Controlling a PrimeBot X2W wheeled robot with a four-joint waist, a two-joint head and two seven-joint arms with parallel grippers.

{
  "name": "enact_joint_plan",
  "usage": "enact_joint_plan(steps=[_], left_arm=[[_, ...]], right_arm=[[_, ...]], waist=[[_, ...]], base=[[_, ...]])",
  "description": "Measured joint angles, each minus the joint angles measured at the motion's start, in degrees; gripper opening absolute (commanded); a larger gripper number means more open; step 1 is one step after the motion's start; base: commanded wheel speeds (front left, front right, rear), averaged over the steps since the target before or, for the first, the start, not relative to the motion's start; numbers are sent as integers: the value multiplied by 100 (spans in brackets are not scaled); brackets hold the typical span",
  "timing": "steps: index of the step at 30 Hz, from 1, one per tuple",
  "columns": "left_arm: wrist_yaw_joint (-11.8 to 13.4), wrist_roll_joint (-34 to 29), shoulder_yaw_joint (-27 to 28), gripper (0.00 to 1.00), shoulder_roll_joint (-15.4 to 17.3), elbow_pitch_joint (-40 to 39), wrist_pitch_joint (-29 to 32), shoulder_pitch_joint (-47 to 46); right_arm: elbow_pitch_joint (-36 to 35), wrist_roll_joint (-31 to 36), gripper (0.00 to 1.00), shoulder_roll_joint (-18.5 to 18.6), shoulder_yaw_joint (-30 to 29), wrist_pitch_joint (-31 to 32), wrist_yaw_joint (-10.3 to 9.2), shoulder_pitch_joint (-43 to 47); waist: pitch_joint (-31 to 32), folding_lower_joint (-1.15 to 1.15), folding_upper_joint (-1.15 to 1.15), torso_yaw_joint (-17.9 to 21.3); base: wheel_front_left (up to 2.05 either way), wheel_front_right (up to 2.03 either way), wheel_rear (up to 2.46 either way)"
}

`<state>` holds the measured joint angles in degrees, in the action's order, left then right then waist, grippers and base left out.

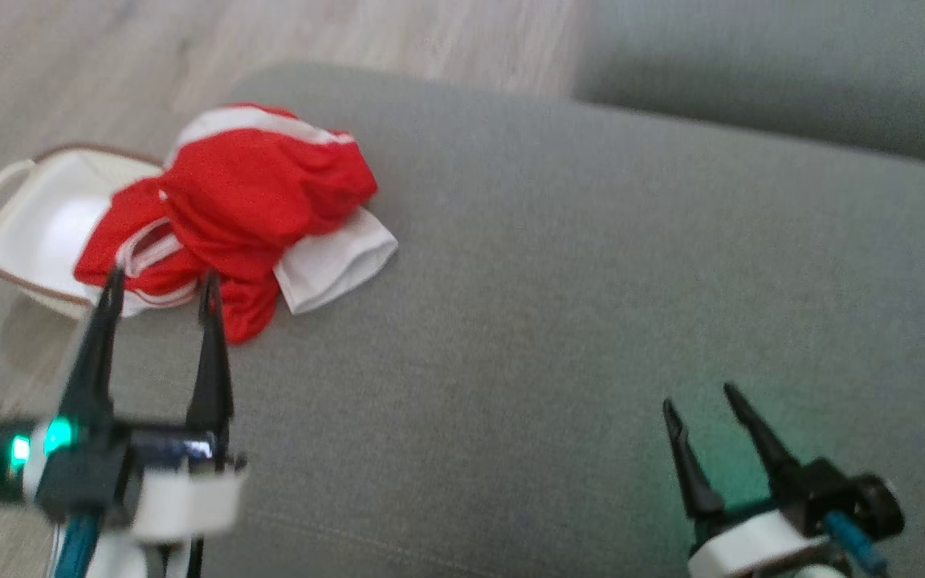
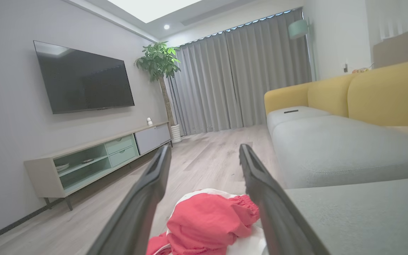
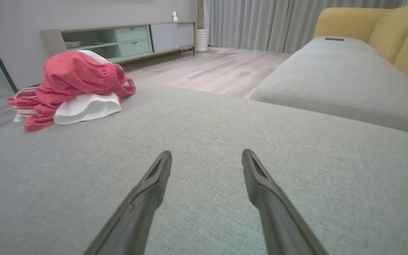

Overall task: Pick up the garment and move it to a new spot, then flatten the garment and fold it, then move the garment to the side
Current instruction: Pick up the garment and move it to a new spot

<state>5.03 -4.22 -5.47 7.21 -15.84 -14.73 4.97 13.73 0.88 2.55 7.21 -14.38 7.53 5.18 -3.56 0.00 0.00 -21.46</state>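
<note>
A crumpled red garment (image 1: 246, 201) with white trim lies bunched at the far-left corner of the grey sofa cushion (image 1: 559, 305), partly hanging over a white basket. My left gripper (image 1: 161, 277) stands open just short of its near edge, fingers apart with nothing between them. From the left wrist the garment (image 2: 204, 221) lies low between and beyond the fingers. My right gripper (image 1: 699, 397) is open over bare cushion at the lower right, far from the cloth. In the right wrist view the garment (image 3: 73, 88) sits at the far left, well beyond the open gripper (image 3: 207, 156).
A white basket (image 1: 29, 225) with a brown rim stands on the wood floor beside the cushion's left edge. A second grey cushion (image 1: 776, 72) lies behind. A TV stand (image 2: 94, 159), a potted plant (image 2: 159, 71) and yellow sofa backs (image 2: 367, 92) stand farther off.
</note>
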Motion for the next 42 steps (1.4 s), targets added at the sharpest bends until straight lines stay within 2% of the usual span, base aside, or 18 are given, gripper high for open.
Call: enact_joint_plan(steps=[2,5,12,16,21,22,25,31,32,33,38,42], left_arm=[[-25,-93,-43,100,67,293,0,-526],[-212,-94,-32,100,186,916,261,-1399],[-778,174,-42,100,247,2804,1591,-4246],[-992,552,-8,100,134,4279,2504,-5345],[-1117,692,30,100,269,5895,3448,-6191],[-1117,692,30,100,269,5895,3448,-6191],[-1143,656,-111,100,350,6566,3734,-6508],[-1058,650,-120,100,314,7421,3724,-6679],[-1055,653,-121,35,313,7530,3659,-6679],[-1005,655,-121,0,315,7591,3515,-6678],[-1034,702,-166,0,312,7812,2804,-6719],[-1194,846,-304,0,285,7769,1923,-6758]], right_arm=[[-48,29,100,80,-53,0,0,-153],[-76,29,100,315,-85,0,0,-323],[-252,26,100,748,-174,0,0,-460],[-405,-15,100,967,-197,0,0,-672],[-602,-109,100,1140,-147,-1,0,-847],[-602,-109,100,1140,-147,-1,0,-847],[-766,-141,100,1234,-170,-27,0,-881],[-1015,-158,100,1300,-169,-35,1,-905],[-1042,-167,100,1305,-169,-36,1,-906],[-1062,-171,100,1306,-170,-55,1,-907],[-1040,-181,100,1328,-238,-58,1,-906],[-894,-181,100,1311,-244,-57,1,-907]], waist=[[-270,0,0,3],[-657,0,0,2],[-1423,1,0,-7],[-1753,1,0,-8],[-2059,1,0,99],[-2059,1,0,99],[-2231,1,0,169],[-2503,0,0,256],[-2530,0,0,267],[-2551,0,0,274],[-2507,0,0,236],[-2294,0,0,204]], base=[[0,0,0],[0,0,0],[0,0,0],[0,0,0],[0,0,0],[0,0,0],[0,0,0],[0,0,0],[0,0,0],[0,0,0],[0,0,0],[0,0,0]])
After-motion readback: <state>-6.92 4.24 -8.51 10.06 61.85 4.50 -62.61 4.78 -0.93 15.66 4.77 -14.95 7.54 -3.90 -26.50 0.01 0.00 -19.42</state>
